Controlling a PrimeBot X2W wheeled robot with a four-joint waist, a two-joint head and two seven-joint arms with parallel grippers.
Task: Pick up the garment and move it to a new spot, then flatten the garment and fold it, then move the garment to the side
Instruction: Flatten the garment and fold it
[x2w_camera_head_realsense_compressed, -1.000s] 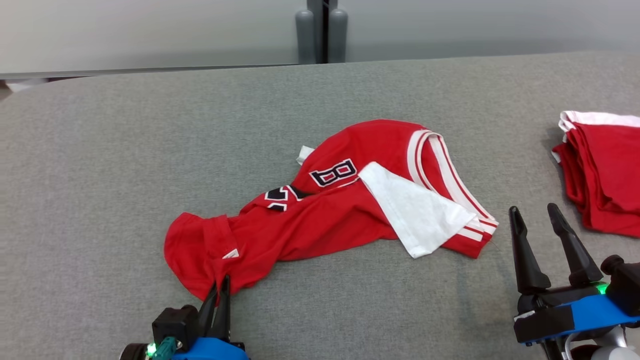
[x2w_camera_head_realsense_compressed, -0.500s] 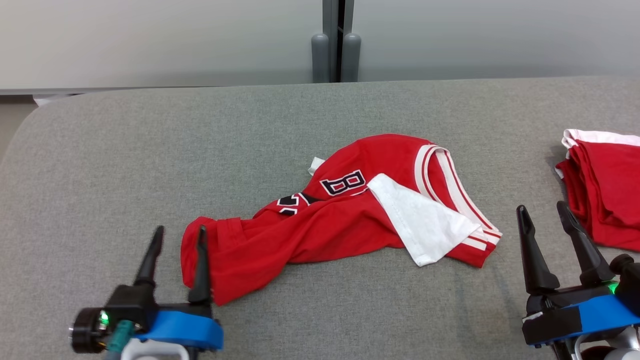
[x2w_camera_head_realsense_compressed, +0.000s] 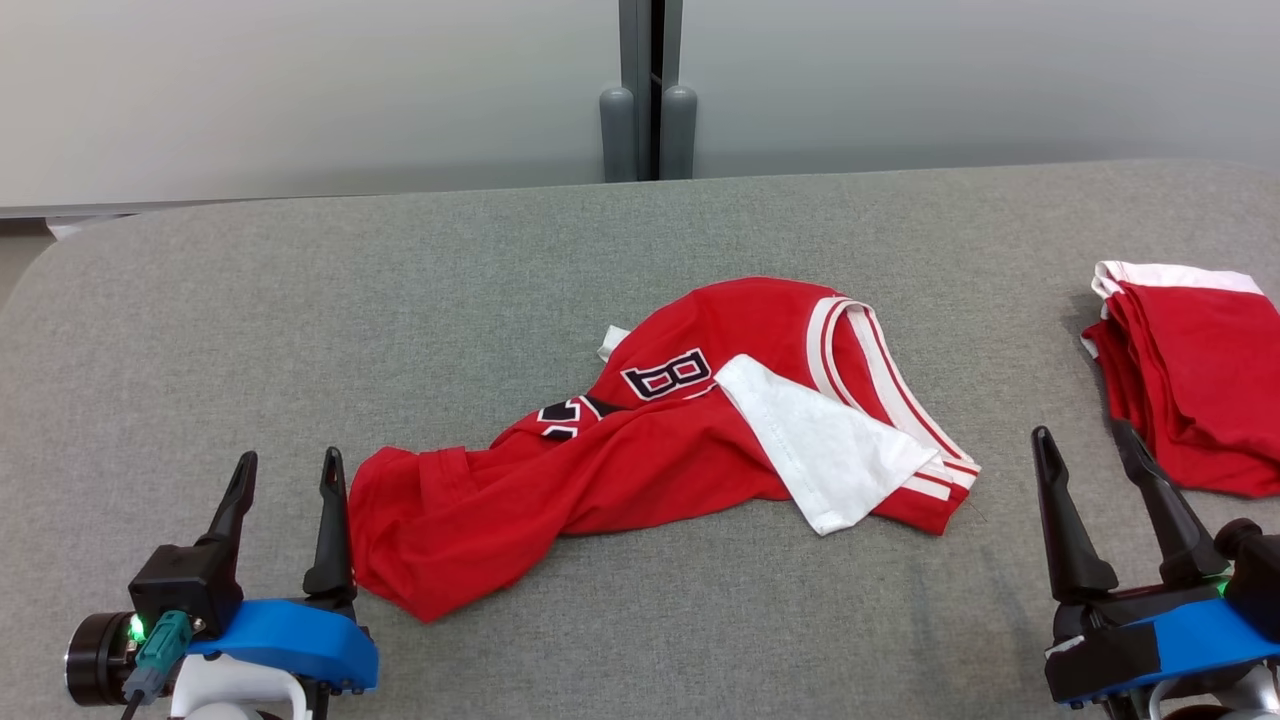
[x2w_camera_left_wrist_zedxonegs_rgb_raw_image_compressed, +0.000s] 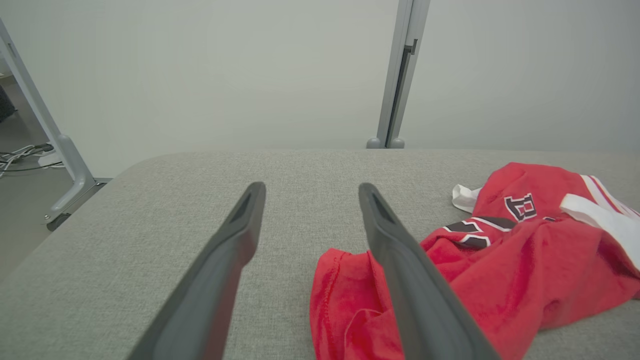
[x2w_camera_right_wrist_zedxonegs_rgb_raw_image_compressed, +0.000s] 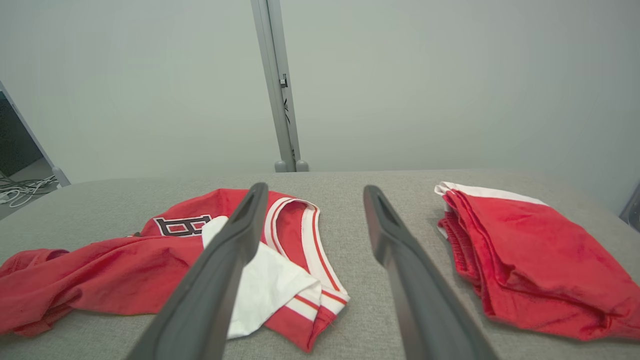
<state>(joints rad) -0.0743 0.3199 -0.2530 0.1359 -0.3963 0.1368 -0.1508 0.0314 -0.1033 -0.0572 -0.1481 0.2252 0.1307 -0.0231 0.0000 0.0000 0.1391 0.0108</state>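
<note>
The garment (x2w_camera_head_realsense_compressed: 640, 450) is a crumpled red jersey with white trim, black lettering and a white flap, lying mid-table; it also shows in the left wrist view as red cloth (x2w_camera_left_wrist_zedxonegs_rgb_raw_image_compressed: 500, 270) and in the right wrist view (x2w_camera_right_wrist_zedxonegs_rgb_raw_image_compressed: 150, 270). My left gripper (x2w_camera_head_realsense_compressed: 288, 470) stands open at the lower left, its right finger (x2w_camera_head_realsense_compressed: 330, 530) beside the jersey's near-left end, nothing between the fingers (x2w_camera_left_wrist_zedxonegs_rgb_raw_image_compressed: 235, 250). My right gripper (x2w_camera_head_realsense_compressed: 1085, 445) is open at the lower right, apart from the jersey, empty (x2w_camera_right_wrist_zedxonegs_rgb_raw_image_compressed: 310, 195).
A folded pile of red and white garments (x2w_camera_head_realsense_compressed: 1190, 380) lies at the table's right edge, close to my right gripper (x2w_camera_right_wrist_zedxonegs_rgb_raw_image_compressed: 525, 255). The grey padded table (x2w_camera_head_realsense_compressed: 300, 300) has free room at left and back. A grey post (x2w_camera_head_realsense_compressed: 648, 90) stands behind the far edge.
My left gripper let go of the jersey's near-left end, opened and drew back to the left. The right gripper stayed open. The head camera shifted.
</note>
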